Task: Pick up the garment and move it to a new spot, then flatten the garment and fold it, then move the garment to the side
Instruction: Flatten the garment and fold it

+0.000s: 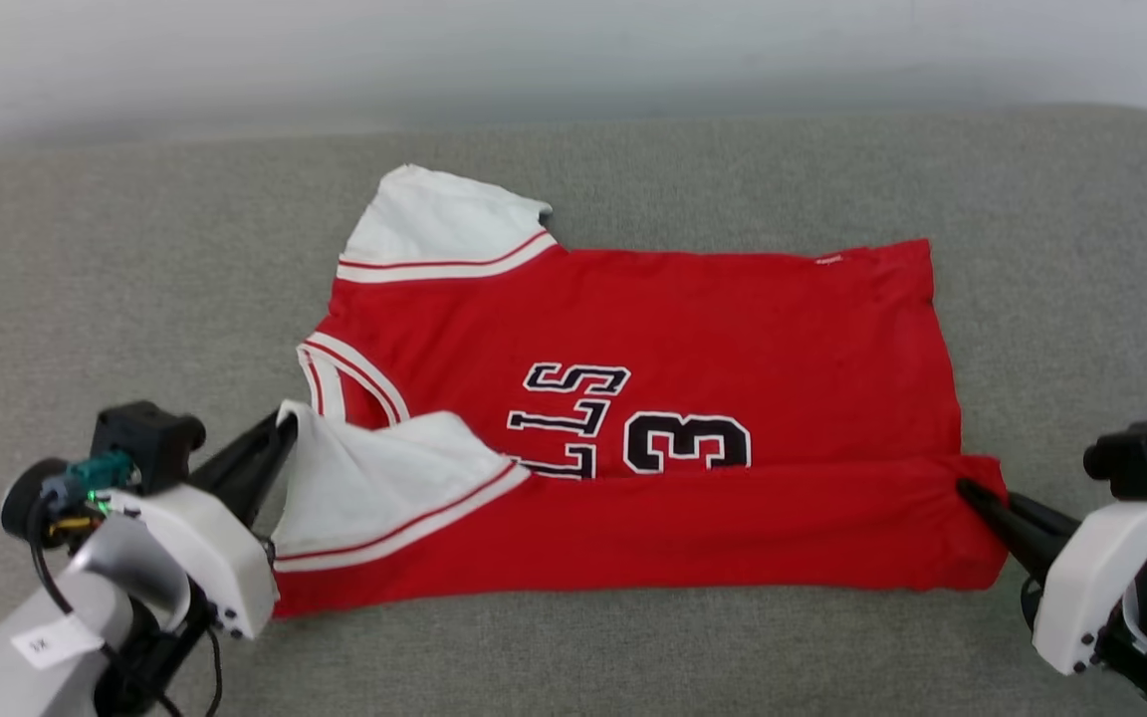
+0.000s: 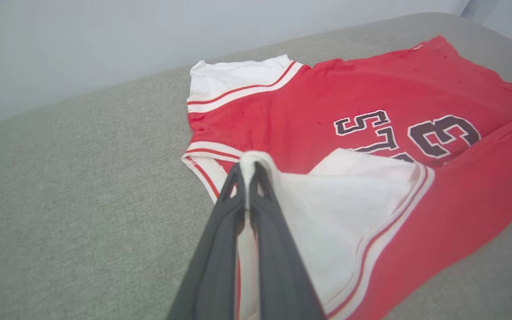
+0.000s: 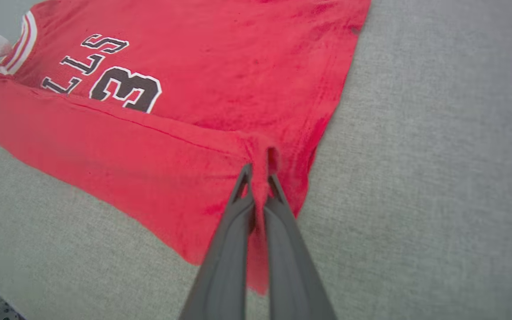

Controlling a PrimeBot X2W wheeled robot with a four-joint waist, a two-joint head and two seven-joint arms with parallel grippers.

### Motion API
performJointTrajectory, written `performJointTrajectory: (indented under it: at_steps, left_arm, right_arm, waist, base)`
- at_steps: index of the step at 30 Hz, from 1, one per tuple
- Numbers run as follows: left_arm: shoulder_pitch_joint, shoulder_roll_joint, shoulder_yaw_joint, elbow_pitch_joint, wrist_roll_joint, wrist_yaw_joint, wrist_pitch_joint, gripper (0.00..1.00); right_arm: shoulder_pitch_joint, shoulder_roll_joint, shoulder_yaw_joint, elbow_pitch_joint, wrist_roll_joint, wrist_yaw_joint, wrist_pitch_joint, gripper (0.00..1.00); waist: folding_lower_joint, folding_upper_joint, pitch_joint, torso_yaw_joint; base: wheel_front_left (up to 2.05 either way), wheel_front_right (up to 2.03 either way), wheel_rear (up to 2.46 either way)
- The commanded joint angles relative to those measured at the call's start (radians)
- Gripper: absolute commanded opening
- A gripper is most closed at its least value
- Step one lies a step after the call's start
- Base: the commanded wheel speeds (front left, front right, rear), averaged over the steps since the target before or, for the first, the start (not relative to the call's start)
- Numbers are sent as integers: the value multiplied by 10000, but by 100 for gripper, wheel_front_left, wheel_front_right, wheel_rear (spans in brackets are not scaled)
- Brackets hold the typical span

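As the head view shows, your garment (image 1: 733, 329) lies spread on the grey padded surface (image 1: 86, 249), roughly at its centre, with the collar (image 1: 335, 373) toward the robot's left and the hem (image 1: 942, 339) toward its right. The chest faces up, and the black-and-white lettering (image 1: 573, 408) and the number "3" (image 1: 688, 443) read sideways. The long edge nearest the robot is folded over onto the front as a red band (image 1: 683, 538) running from sleeve to hem; it covers the lower part of the lettering and meets the foot of the number. The far sleeve (image 1: 439, 224), white with striped trim, lies flat and points toward the pale wall (image 1: 573, 50). The near sleeve (image 1: 374, 488) is turned in over the fold. You have the left gripper (image 1: 280, 423) at the tip of that near sleeve. Its fingers (image 2: 220, 231) are clenched on the white cloth, which bulges over their tips in the left wrist view. You have the right gripper (image 1: 967, 490) at the hem end of the folded band. Its fingers (image 3: 225, 249) are clenched on the red cloth, with a pleat pinched between them in the right wrist view. Both pinched points are held up clear of the surface.
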Motion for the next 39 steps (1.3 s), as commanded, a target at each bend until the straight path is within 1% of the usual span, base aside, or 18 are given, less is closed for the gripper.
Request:
performJointTrajectory:
  at_steps: [1, 4, 5, 7, 11, 12, 16, 21, 22, 23, 24, 29, 32, 35, 39]
  left_arm:
    - [-531, -93, -41, 414, 153, -220, 3, 0]
    - [-1117, -300, -140, 1112, 241, -526, 88, 0]
    - [-1298, -279, -240, 1333, 393, -600, 129, 0]
    - [-1622, -488, -317, 1796, 369, -756, 136, 0]
    - [-1990, -724, -598, 2833, 468, -1029, 250, 0]
    - [-1990, -724, -598, 2833, 468, -1029, 250, 0]
    - [-2142, -1078, -818, 3762, 322, -1206, 130, 0]
    - [-2229, -1438, -1016, 4438, 106, -1366, -297, 0]
    - [-2264, -1475, -1035, 4537, 86, -1373, -376, 0]
    - [-2291, -1497, -1078, 4625, 86, -1379, -422, 33]
    - [-2345, -1490, -1128, 4684, 131, -1390, -485, 100]
    - [-2552, -1386, -1249, 4731, 180, -1416, -667, 100]
    - [-2644, -1179, -1338, 4577, 198, -1415, -418, 100]
    - [-2720, -971, -1365, 4291, -39, -1415, 78, 100]
    - [-2839, -757, -1301, 3734, -814, -1428, 1275, 100]
  right_arm:
    - [-390, 137, 90, 151, -64, -12, 72, 0]
    - [-808, 241, 236, 460, -125, -12, 107, 0]
    - [-947, 255, 281, 566, -139, -10, 103, 0]
    - [-1152, 322, 411, 789, -135, -10, 116, 0]
    - [-1448, 417, 715, 1260, -198, -12, 110, 0]
    - [-1448, 417, 715, 1260, -198, -12, 110, 0]
    - [-1554, 549, 1089, 1651, -195, -12, 8, 0]
    - [-1603, 578, 1335, 1951, -46, -10, -203, 0]
    - [-1599, 578, 1317, 1989, -2, -10, -271, 27]
    - [-1576, 573, 1302, 2010, 18, -10, -336, 83]
    - [-1557, 551, 1256, 2018, 28, -10, -443, 100]
    - [-1296, 409, 1000, 1856, -55, -10, -907, 100]
    - [-1091, 356, 795, 1670, -133, -10, -1077, 100]
    - [-855, 272, 575, 1441, -208, -10, -1110, 100]
    - [-577, 293, 245, 1189, -406, -10, -1060, 100]
  waist:
    - [-2, -1, 588, -114]
    - [-2, -1, 914, -129]
    - [-2, -1, 1013, -144]
    - [-2, -1, 1152, -154]
    - [-2, -1, 1318, -205]
    - [-2, -1, 1318, -205]
    - [-2, -1, 1346, -242]
    - [-2, -1, 1138, -188]
    - [-2, -1, 1059, -159]
    - [-2, -1, 970, -130]
    - [-2, -1, 875, -99]
    - [-2, -1, 273, 101]
    - [-2, -1, -77, 221]
    - [-2, -1, -353, 345]
    - [-2, -1, -610, 512]
  base:
    - [0, 0, 0]
    - [0, 0, 0]
    - [0, 0, 0]
    - [0, 0, 0]
    - [0, 0, 0]
    - [0, 0, 0]
    - [0, 0, 0]
    - [0, 0, 0]
    - [0, 0, 0]
    - [0, 0, 0]
    - [0, 0, 0]
    - [0, 0, 0]
    - [0, 0, 0]
    - [0, 0, 0]
    - [0, 0, 0]
